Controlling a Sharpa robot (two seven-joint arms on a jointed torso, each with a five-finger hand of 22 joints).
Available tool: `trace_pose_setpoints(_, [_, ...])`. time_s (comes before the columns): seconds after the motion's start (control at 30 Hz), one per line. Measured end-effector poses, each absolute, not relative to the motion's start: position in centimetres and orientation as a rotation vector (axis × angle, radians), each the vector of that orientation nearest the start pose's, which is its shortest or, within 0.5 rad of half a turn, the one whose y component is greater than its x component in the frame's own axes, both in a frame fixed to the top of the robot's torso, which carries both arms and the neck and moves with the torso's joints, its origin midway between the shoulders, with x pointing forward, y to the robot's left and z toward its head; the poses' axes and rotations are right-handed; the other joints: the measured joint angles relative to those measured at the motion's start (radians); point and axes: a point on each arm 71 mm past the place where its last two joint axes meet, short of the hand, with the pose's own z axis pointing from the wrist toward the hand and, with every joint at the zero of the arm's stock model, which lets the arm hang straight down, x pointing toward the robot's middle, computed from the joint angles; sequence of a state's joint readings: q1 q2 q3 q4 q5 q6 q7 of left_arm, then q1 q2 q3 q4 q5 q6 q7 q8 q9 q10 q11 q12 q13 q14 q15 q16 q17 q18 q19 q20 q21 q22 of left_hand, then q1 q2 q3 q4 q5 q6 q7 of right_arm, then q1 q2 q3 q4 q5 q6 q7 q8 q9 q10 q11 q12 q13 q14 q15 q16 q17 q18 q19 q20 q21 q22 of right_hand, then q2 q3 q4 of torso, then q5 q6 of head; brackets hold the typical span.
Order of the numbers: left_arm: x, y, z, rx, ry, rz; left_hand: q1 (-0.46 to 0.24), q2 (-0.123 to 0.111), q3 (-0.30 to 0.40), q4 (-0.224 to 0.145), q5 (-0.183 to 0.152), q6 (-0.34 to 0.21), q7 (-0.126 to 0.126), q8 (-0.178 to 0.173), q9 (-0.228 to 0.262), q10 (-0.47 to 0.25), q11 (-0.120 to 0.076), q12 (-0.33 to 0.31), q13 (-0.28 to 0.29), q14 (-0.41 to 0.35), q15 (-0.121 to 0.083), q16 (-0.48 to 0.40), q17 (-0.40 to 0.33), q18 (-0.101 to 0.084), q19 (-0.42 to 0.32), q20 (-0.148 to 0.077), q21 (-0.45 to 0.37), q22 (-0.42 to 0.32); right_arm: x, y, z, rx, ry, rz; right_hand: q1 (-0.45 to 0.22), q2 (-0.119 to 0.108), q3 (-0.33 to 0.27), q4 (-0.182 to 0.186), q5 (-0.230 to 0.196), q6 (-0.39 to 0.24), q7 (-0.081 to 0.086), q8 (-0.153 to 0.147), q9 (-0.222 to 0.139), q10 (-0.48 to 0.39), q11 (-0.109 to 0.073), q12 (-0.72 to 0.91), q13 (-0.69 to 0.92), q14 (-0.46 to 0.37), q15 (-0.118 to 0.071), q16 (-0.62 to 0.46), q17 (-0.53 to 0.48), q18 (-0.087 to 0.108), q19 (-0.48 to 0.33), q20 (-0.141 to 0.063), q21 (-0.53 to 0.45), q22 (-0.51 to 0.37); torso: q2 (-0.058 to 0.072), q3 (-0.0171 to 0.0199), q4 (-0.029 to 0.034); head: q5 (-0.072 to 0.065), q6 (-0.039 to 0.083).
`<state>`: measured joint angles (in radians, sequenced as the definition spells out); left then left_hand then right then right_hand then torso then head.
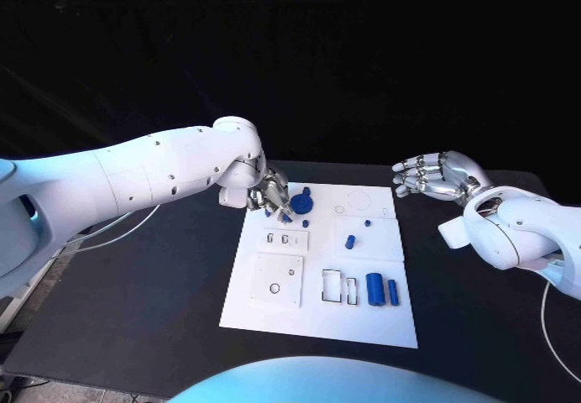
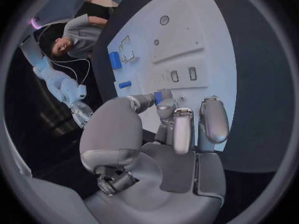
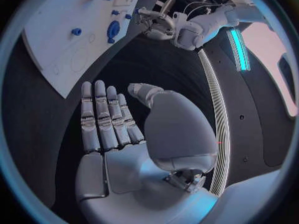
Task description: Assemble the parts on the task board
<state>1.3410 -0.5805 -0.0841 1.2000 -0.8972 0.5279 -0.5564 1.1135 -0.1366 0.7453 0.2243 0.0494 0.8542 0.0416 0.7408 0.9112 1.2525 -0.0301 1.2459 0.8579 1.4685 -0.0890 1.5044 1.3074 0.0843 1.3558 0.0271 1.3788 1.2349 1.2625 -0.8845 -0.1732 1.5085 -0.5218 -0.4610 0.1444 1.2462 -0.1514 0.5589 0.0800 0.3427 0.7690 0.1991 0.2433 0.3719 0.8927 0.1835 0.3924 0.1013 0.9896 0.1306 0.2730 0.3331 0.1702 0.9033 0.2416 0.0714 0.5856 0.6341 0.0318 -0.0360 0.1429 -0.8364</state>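
We see the left hand (image 1: 265, 195) pinching a small blue part (image 2: 158, 96) at the board's (image 1: 363, 323) far left corner; the right hand (image 1: 433, 177) hovers wide, holding nothing.

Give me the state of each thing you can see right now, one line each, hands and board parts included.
left hand: fingers down at the board's far left corner, pinching a small blue part.
right hand: open, holding nothing, raised off the board's far right side.
task board: flat on the table.
large blue cylinder: lying on its side on the board.
round blue part: on the board beside the left hand.
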Motion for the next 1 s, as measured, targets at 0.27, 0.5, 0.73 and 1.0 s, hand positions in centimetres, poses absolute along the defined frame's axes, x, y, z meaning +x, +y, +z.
trace_pose_setpoints(0.27, [53.3, 16.6, -20.7, -0.029, 2.669, -0.364, 0.006, -0.001, -0.004, -0.004, -0.003, -0.001, 0.002, -0.004, -0.003, 0.0, 0.0, 0.0, 0.006, 0.0, 0.0, 0.0, 0.0, 0.0, 0.0, 0.0, 0.0, 0.007, 48.6, -23.8, -20.1, 0.693, 1.648, 1.039, 0.0, 0.0, 0.0, 0.0, 0.0, 0.0, 0.0, 0.0, 0.0, 0.0, 0.0, 0.0, 0.0, 0.0, 0.0, 0.0, 0.0, 0.0, 0.0, 0.0, 0.0, 0.0, 0.0, -0.0003, -0.0004, 0.005, -0.004])
trace_pose_setpoints(0.5, [53.1, 16.5, -21.3, -0.019, 2.694, -0.349, 0.006, -0.001, -0.004, -0.004, -0.003, 0.001, 0.006, -0.009, -0.005, 0.004, 0.004, 0.005, 0.014, 0.0, 0.0, 0.0, 0.0, 0.0, 0.004, 0.004, 0.005, 0.017, 48.6, -23.8, -20.1, 0.694, 1.649, 1.04, 0.0, 0.0, 0.0, 0.0, 0.0, 0.0, 0.0, 0.0, -0.002, 0.0, 0.0, 0.006, -0.004, 0.0, 0.0, 0.0, -0.001, 0.0, 0.0, 0.0, 0.0, -0.005, 0.0, -0.001, -0.0005, 0.007, -0.007])
trace_pose_setpoints(0.73, [52.4, 16.4, -22.3, -0.001, 2.722, -0.325, 0.006, -0.001, -0.007, -0.007, -0.003, 0.006, 0.005, -0.009, -0.007, 0.004, 0.004, 0.009, 0.021, 0.0, 0.0, 0.004, 0.0, 0.0, 0.008, 0.0, 0.009, 0.02, 48.6, -23.7, -20.1, 0.694, 1.651, 1.04, 0.0, 0.0, 0.0, 0.0, 0.0, 0.0, 0.0, 0.0, -0.002, 0.0, 0.0, 0.006, -0.004, 0.0, 0.0, 0.0, -0.001, 0.0, 0.0, 0.0, 0.0, -0.005, 0.0, -0.0018, -0.0004, 0.009, -0.008])
trace_pose_setpoints(1.0, [52.2, 16.5, -22.9, 0.004, 2.732, -0.311, 0.006, -0.001, -0.011, -0.011, -0.004, 0.006, 0.005, -0.015, -0.007, 0.011, 0.004, 0.015, 0.031, 0.0, 0.0, 0.004, 0.0, 0.0, 0.011, 0.003, 0.009, 0.025, 48.5, -23.7, -20.2, 0.696, 1.653, 1.039, 0.0, 0.0, 0.0, 0.0, 0.0, 0.0, 0.0, 0.0, -0.002, 0.0, 0.0, 0.006, -0.004, 0.0, 0.0, 0.0, -0.001, 0.0, 0.0, 0.0, 0.0, -0.005, 0.002, -0.0028, -0.0012, 0.01, -0.008])
